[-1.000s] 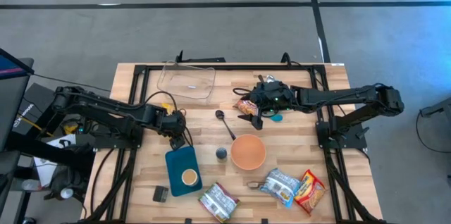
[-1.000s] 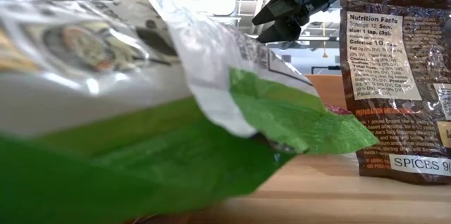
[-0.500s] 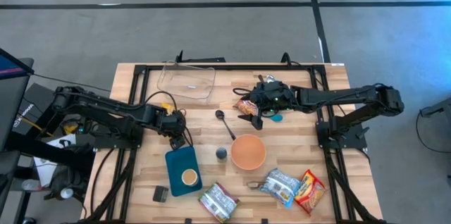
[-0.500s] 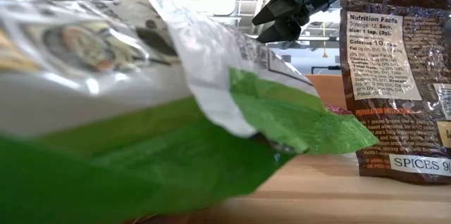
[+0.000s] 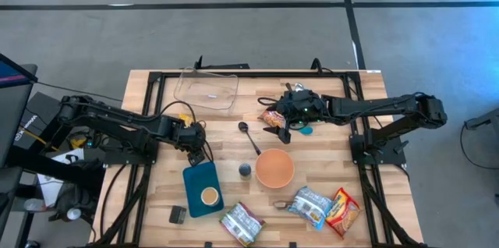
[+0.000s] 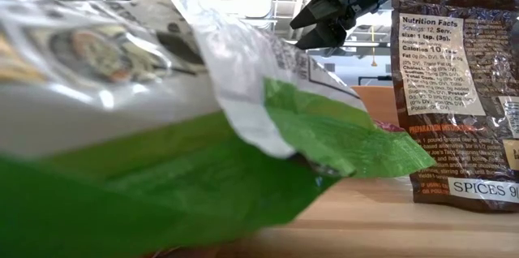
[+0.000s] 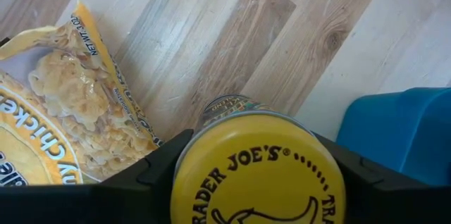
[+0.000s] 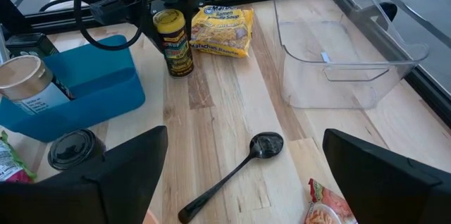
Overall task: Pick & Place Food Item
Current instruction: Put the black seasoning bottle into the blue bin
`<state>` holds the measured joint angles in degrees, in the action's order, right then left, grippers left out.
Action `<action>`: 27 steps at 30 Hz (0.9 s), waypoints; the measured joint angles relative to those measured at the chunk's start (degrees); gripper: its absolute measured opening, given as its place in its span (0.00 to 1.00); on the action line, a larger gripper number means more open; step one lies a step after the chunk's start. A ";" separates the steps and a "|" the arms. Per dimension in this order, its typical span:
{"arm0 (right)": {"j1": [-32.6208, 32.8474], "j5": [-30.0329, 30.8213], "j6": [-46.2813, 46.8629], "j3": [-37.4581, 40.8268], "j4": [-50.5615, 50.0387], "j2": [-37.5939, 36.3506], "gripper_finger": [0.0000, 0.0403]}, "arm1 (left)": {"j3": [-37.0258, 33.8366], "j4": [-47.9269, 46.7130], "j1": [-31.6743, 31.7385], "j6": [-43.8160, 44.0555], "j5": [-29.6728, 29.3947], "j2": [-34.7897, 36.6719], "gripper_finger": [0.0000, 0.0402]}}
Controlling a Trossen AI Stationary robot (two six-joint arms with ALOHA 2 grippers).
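A spice jar with a yellow lid [image 8: 173, 44] stands upright beside the blue tray [image 5: 203, 189]. My left gripper [image 5: 195, 148] is shut on it from above and hides it in the high view. A yellow noodle packet [image 8: 222, 30] lies flat just beyond the jar. My right gripper [image 5: 284, 129] is open and empty, its fingers wide apart in the right wrist view [image 8: 239, 182]. It hovers at the table's middle right, next to a red noodle packet [image 5: 273, 117]. My left gripper pinches the jar at its yellow lid [image 7: 257, 175] between its two fingers [image 7: 158, 168], one on each side of the lid. The fingers come from above, pointing down. The jar is upright; whether its base rests on the table I cannot tell.
A clear plastic bin [image 5: 207, 90] stands at the far side. A black spoon [image 5: 249, 136], a dark lid [image 5: 245, 170] and an orange bowl [image 5: 274, 168] lie mid-table. A lidded jar sits in the blue tray. Several food packets [image 5: 310, 205] lie along the near edge and block the low view.
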<state>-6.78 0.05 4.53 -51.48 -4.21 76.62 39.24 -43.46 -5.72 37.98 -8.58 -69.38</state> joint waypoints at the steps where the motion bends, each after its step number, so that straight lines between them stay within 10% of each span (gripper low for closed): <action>1: 0.02 0.00 -0.01 0.00 -0.02 0.00 0.92 | 0.00 0.00 0.00 0.00 0.01 0.00 0.56; 27: 0.00 0.00 -0.02 0.00 0.00 0.00 0.92 | 0.00 -0.02 0.00 -0.20 0.04 0.00 0.54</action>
<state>-6.78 0.05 4.51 -51.48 -4.21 76.62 39.24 -43.48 -5.72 37.78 -8.54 -69.38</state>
